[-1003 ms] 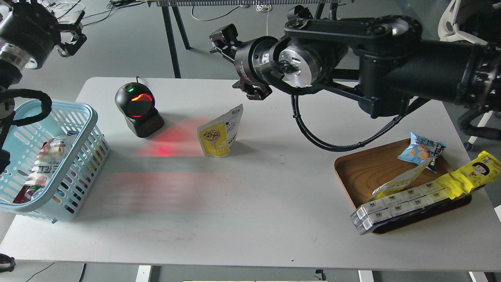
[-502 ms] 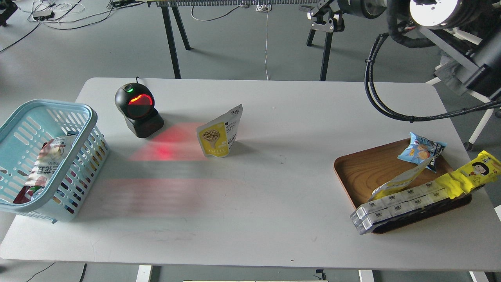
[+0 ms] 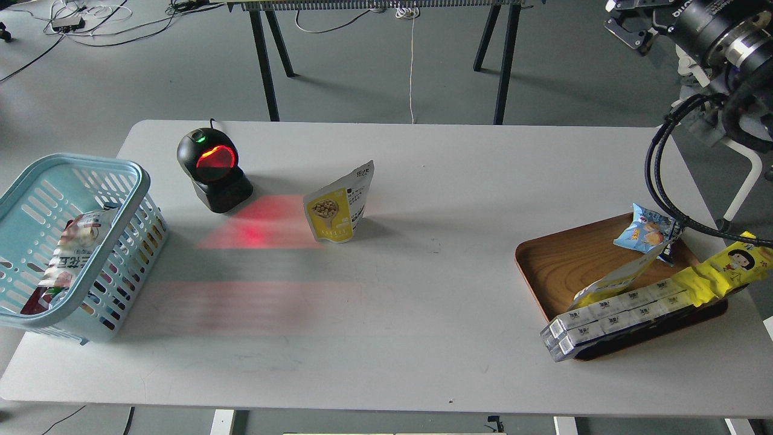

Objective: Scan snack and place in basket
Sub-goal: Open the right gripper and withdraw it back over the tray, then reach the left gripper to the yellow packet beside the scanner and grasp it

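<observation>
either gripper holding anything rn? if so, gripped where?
Nothing held. The right gripper is up at the top right, clear of the table, with nothing in it. The left is out of view. The snack stands free on the table by the scanner.

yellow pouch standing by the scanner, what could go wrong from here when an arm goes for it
1. The yellow pouch stands upright and leaning on the white table; a sideways nudge could likely tip it flat, making it harder to pinch.
2. The barcode scanner sits just left of it, so a wide approach might bump it.
3. The light blue basket overhangs the table's left edge and already holds a packet; a hard drop could shift it.
</observation>
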### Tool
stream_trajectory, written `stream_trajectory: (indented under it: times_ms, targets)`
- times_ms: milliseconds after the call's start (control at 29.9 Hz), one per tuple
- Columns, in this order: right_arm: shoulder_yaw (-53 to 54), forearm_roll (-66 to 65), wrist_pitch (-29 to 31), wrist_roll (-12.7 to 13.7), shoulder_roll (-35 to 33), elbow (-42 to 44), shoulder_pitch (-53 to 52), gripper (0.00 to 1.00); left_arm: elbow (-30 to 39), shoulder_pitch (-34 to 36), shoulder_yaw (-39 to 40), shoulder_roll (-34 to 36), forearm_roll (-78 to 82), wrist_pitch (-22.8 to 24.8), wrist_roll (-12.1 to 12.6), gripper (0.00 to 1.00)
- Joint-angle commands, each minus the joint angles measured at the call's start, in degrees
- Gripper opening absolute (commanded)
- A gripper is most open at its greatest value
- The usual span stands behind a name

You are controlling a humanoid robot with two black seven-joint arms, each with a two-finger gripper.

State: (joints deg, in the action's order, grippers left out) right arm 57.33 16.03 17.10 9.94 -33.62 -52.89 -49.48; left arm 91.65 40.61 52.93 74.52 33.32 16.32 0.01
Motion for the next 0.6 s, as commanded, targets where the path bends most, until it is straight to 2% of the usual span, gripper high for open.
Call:
stream_trajectory:
  times_ms: [0, 134, 301, 568]
  targets:
    - [3.39, 0.31, 2.49, -0.10, 0.66, 0.68, 4.47, 0.96, 3.27, -0.01, -3.61, -0.52, 8.93, -0.32, -0.01, 1.00]
    - [4.19, 0.40, 4.69, -0.10, 1.63, 0.68, 7.11, 0.96, 4.85, -0.09, -6.87, -4.46, 21.13, -0.32, -0.01, 1.00]
    - [1.47, -0.30, 4.34, -0.10, 2.69, 0.85, 9.57, 0.96, 4.77, -0.09, -10.03, -8.95, 41.70, -0.32, -0.01, 1.00]
    - [-1.70, -0.30, 3.29, -0.19, 5.58, 3.31, 9.67, 0.96, 4.50, -0.27, -15.83, -16.15, 65.71, -0.41, -0.01, 1.00]
